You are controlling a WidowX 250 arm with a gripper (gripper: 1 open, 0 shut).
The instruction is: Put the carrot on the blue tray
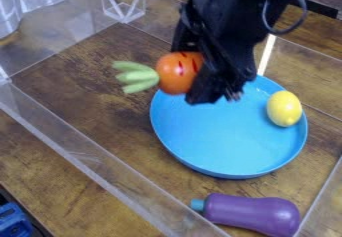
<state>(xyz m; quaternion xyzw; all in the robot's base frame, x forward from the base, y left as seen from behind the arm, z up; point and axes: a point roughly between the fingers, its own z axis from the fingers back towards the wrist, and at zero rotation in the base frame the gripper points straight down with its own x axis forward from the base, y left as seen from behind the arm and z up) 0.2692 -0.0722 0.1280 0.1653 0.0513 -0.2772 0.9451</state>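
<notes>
While the gripper (198,78) pinches the carrot (171,72) above the blue tray's (214,136) left edge, a lemon (283,108) sits on the tray and an eggplant (251,214) lies on the tabletop (80,111).

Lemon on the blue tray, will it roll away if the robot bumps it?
Probably a little. The lemon looks round and smooth, so a bump would likely roll it. It sits by the blue tray's raised rim, which might stop it. It looks small, so it is probably light. The gripper holding the carrot is close.
</notes>
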